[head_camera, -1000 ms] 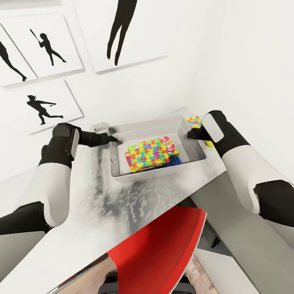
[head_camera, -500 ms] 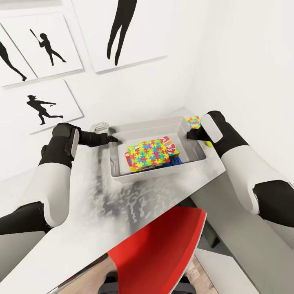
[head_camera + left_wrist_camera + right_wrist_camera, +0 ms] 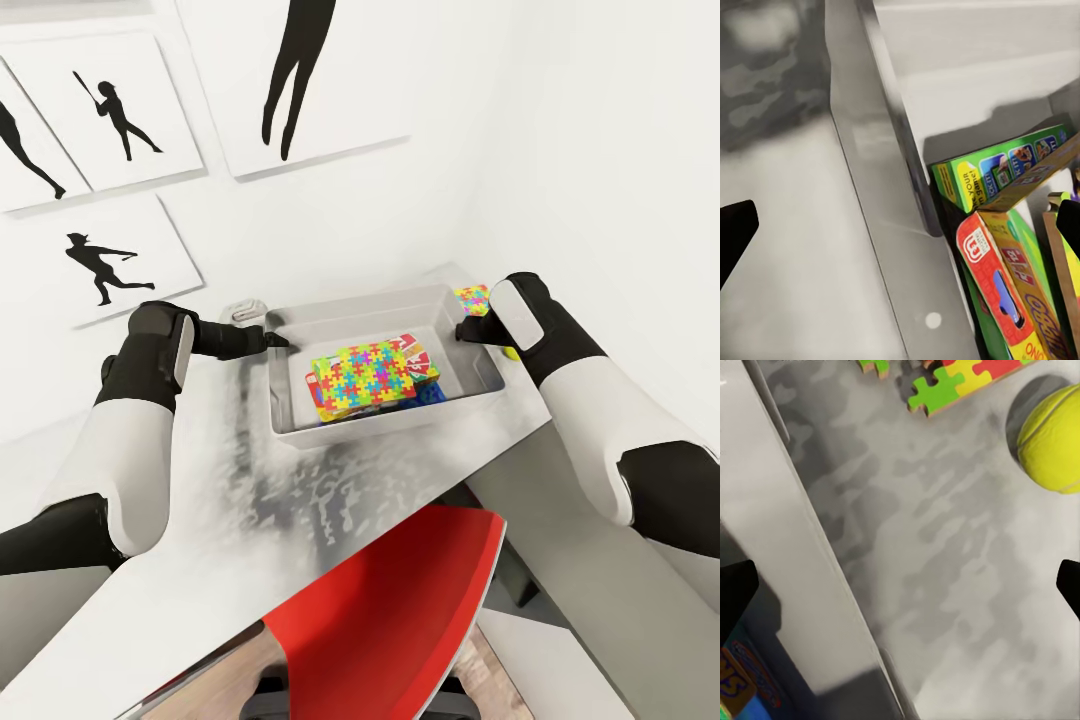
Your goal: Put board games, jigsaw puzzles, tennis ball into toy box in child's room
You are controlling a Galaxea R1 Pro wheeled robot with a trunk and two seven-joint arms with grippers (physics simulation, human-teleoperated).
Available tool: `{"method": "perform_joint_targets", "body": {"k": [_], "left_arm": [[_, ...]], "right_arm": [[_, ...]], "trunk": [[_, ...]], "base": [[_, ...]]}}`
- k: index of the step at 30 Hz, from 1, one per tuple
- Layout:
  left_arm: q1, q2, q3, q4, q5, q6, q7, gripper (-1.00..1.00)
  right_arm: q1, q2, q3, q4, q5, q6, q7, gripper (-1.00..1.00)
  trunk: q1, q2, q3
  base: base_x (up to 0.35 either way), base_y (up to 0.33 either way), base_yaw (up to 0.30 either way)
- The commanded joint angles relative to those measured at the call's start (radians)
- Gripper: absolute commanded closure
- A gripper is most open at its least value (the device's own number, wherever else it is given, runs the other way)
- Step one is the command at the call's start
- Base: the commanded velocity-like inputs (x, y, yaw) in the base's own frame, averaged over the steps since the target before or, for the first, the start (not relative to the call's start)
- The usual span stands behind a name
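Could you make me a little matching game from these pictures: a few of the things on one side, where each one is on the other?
Things:
1. jigsaw puzzle on top
2. tennis ball
3. second jigsaw puzzle
4. red chair

Places:
A. on the table, outside the toy box, beside a puzzle corner
B. tucked under the table's near edge
C. inside the toy box, lying over the board games
D. on the table beyond the box's right end, next to the right hand

Pairs: 1-C, 2-A, 3-D, 4-B
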Motion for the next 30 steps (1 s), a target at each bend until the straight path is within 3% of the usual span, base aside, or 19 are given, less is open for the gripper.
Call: {"method": "perform_joint_targets", "body": {"k": [1,21,30], "left_arm": [[-0.001,-0.002,0.005,-0.001,-0.011,0.004,-0.009,-1.0],[-0.001,0.0,0.007,-0.001,-0.009,0.004,-0.009,-1.0],[-0.001,0.0,0.007,-0.001,-0.008,0.004,-0.01,-1.0]], "right_arm": [[-0.001,-0.002,0.007,-0.001,-0.011,0.002,-0.009,-1.0],[-0.002,0.0,0.007,0.0,-0.01,0.002,-0.01,-1.0],[-0.002,0.001,0.008,0.05,-0.008,0.001,-0.009,-1.0]], "trunk": [[0.001,-0.002,-0.002],[0.001,-0.002,-0.002],[0.001,-0.002,-0.002]], "base": [[0.0,0.0,0.0],[0.0,0.0,0.0],[0.0,0.0,0.0]]}}
